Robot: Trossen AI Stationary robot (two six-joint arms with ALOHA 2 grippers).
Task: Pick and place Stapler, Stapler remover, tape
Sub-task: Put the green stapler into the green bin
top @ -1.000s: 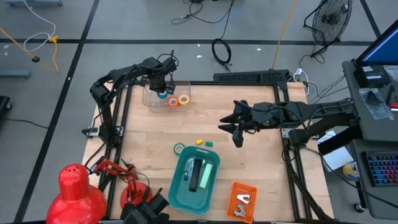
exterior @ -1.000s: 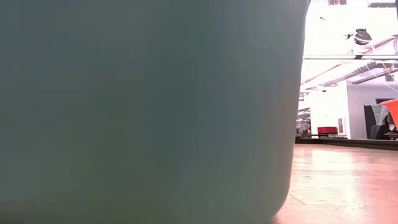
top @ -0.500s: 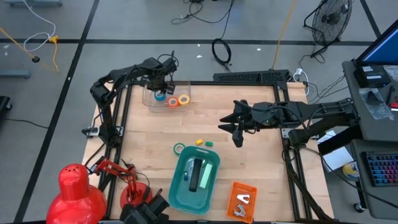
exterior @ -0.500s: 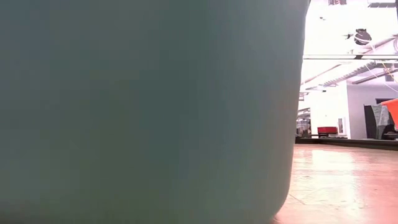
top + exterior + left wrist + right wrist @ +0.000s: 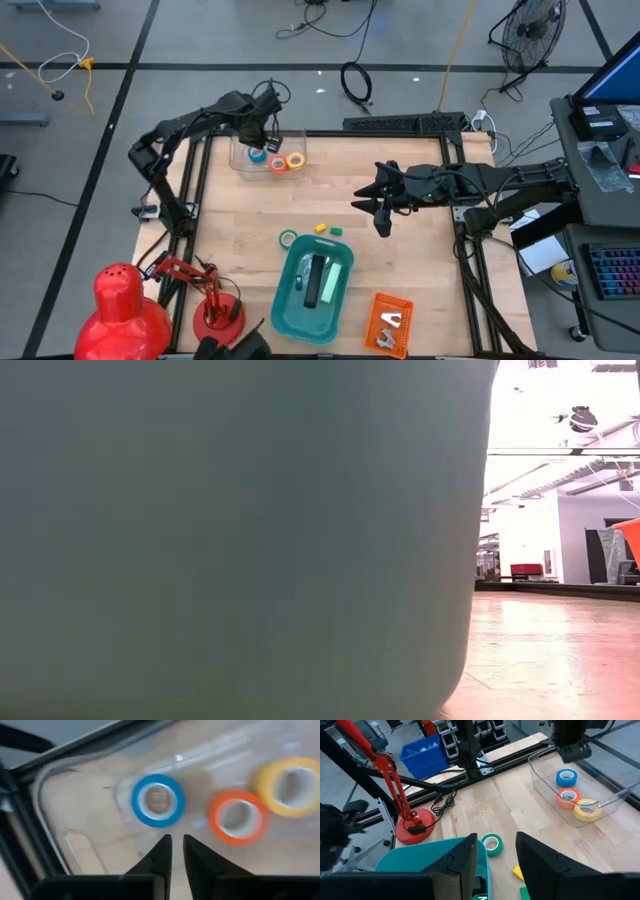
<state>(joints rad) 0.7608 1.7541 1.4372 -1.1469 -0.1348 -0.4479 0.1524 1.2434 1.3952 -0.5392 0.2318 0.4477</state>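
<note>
My left gripper (image 5: pixel 262 138) hovers over the clear tray (image 5: pixel 240 160) at the table's far left, fingers shut to a narrow slit (image 5: pixel 176 844) and holding nothing. In the tray lie the blue tape (image 5: pixel 158 801), the orange tape (image 5: pixel 237 816) and the yellow tape (image 5: pixel 287 785), each flat on the floor of the tray. The green tape (image 5: pixel 288 239) lies flat on the wood beside the teal bin (image 5: pixel 340 300). A dark stapler (image 5: pixel 318 280) lies in that bin. The staple remover (image 5: pixel 390 325) rests in an orange tray. My right gripper (image 5: pixel 381 212) waits open above the table's middle.
Small yellow (image 5: pixel 321 228) and green (image 5: pixel 336 232) blocks lie at the bin's far rim. A red clamp lamp (image 5: pixel 412 822) stands at the near left corner. The teal bin wall (image 5: pixel 230 540) fills most of the low view. Bare wood lies between the clear tray and the bin.
My left arm's elbow has swung out toward the table's left and the gripper has risen a little above the clear tray. The blue tape has stayed in the tray. My right arm has kept still.
</note>
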